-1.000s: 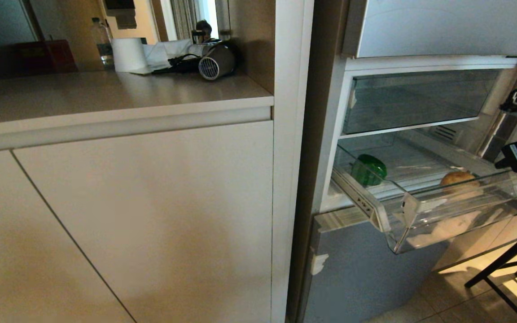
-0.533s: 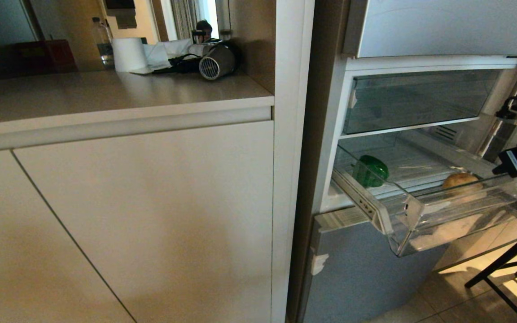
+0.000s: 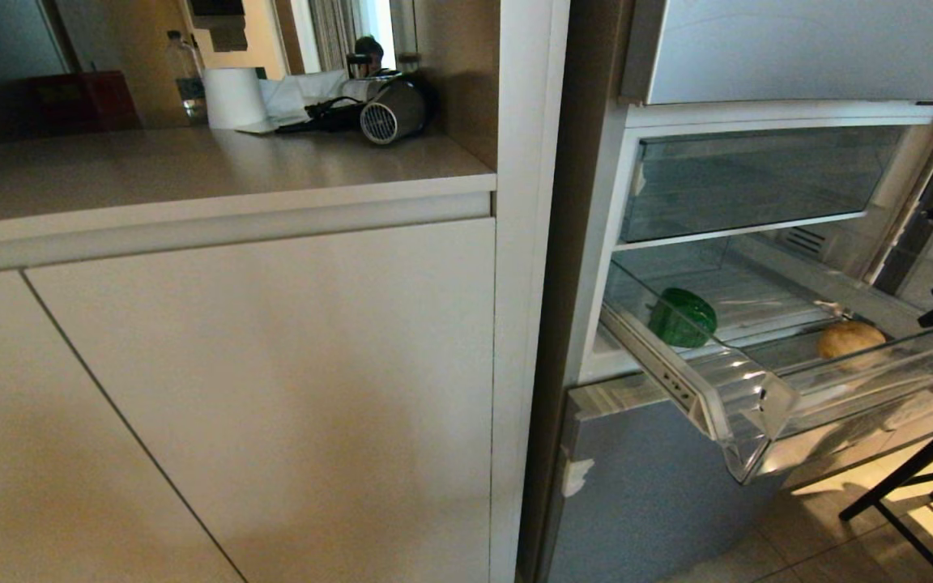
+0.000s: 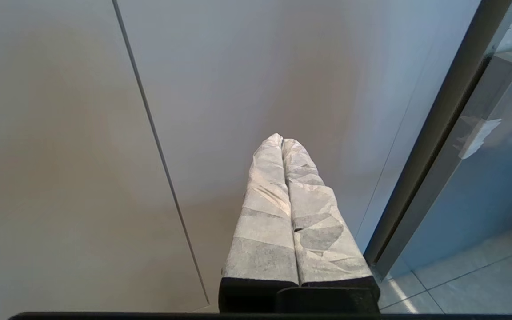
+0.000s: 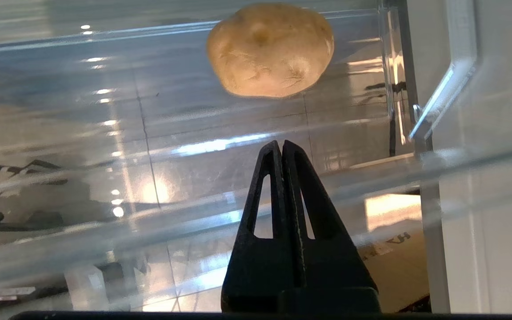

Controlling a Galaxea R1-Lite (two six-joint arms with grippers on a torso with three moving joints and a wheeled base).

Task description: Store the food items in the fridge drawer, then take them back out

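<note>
Fridge drawer (image 3: pixel 746 397) holds bell pepper (image 3: pixel 682 317) and potato (image 3: pixel 850 339).

**Drawer Out Farther**

Pulled farther out of the fridge than a second ago: fridge drawer (image 3: pixel 746 397), front corner now lower and nearer the camera. Carried along with it: bell pepper (image 3: pixel 682 317) and potato (image 3: pixel 850 339), both shifted right and slightly down. Drawn back toward the picture's right edge: right claw (image 5: pixel 282 146), fingers pressed together, only partly in the head view.
</note>
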